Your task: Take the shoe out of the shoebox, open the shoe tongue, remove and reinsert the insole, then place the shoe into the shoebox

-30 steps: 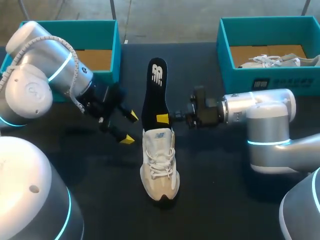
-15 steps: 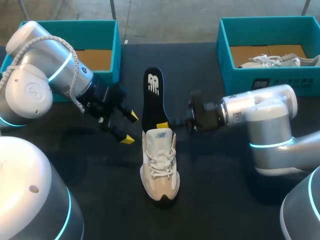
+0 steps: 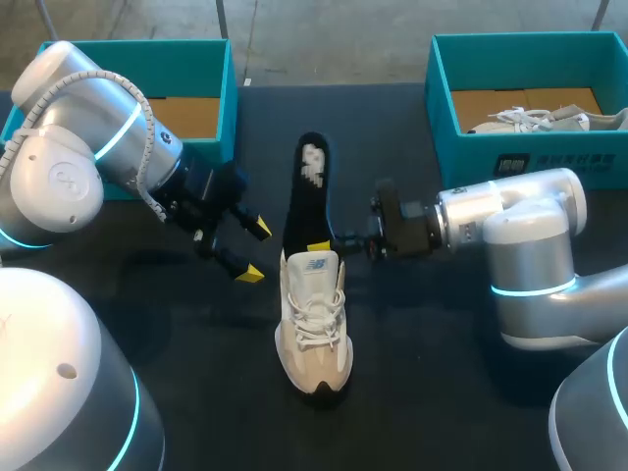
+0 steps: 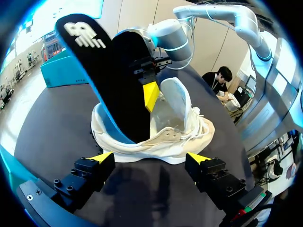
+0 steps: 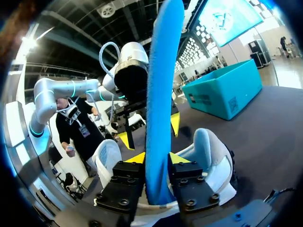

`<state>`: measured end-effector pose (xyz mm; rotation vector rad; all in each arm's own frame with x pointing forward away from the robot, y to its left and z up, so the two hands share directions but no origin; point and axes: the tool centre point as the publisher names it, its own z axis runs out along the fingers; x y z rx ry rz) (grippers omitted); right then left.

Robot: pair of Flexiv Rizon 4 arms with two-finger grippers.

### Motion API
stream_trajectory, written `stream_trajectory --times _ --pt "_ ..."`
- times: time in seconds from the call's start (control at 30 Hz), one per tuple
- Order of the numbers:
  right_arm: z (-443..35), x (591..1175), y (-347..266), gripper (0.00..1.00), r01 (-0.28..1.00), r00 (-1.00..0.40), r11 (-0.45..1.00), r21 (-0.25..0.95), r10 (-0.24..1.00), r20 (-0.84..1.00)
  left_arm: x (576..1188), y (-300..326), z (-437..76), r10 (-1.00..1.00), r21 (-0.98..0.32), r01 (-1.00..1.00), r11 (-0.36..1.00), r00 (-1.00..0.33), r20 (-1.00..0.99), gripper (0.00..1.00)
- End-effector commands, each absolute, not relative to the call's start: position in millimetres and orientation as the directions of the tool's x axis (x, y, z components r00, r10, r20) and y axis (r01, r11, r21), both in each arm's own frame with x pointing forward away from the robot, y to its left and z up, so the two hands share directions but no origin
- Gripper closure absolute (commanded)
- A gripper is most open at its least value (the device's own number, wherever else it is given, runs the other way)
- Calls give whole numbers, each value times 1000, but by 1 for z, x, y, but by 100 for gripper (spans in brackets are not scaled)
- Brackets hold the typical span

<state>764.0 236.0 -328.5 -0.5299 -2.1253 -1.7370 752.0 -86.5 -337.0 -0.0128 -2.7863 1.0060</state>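
Note:
A white lace-up shoe lies on the black table, toe toward the front edge. A black insole with a blue underside stands steeply out of its heel opening, the lower end inside the shoe. My right gripper comes in from the right at the shoe's collar. In the right wrist view the insole stands edge-on between its slightly parted fingers, above the shoe. My left gripper hangs wide open left of the shoe, holding nothing. In its own view its fingers frame the shoe and insole.
A teal shoebox with a brown floor stands at the back left, behind my left arm. A second teal shoebox at the back right holds another white shoe. Bare black table lies in front of the shoe.
The insole has sunk deeper into the shoe, and its free top has just swung right. My right gripper has loosened around it. The left arm has kept still.

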Motion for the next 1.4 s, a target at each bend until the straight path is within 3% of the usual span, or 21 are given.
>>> stream_trajectory --times 0.03,0.4,0.43,0.5,0.53,1.0,1.27,1.33,1.4 --pt "-324 768 242 58 483 -875 183 857 68 479 752 -87 -337 68 -633 -52 772 -984 164 0" --pt "-318 783 257 58 461 -886 184 868 35 463 752 -87 -337 68 -633 -52 772 -984 164 0" --pt "-319 785 258 64 463 -884 191 866 27 466 752 -87 -337 68 -633 -52 772 -984 164 0" --pt "-321 787 259 96 470 -878 203 859 12 478 752 -87 -337 68 -633 -52 772 -984 164 0" --pt "-323 788 261 100 476 -873 215 853 -2 488 752 -87 -337 68 -633 -52 772 -984 164 0" --pt "-343 768 258 100 535 -812 350 769 -41 583 752 -87 -337 68 -633 -52 772 -984 164 0" --pt "-348 760 253 100 552 -803 351 757 -23 596 752 -87 -337 68 -633 -52 772 -984 164 0" --pt "-345 761 254 81 545 -809 346 764 -21 587 752 -87 -337 68 -633 -52 772 -984 164 0" --pt "-340 762 255 76 535 -817 348 770 -21 577 752 -87 -337 68 -633 -52 772 -984 164 0"
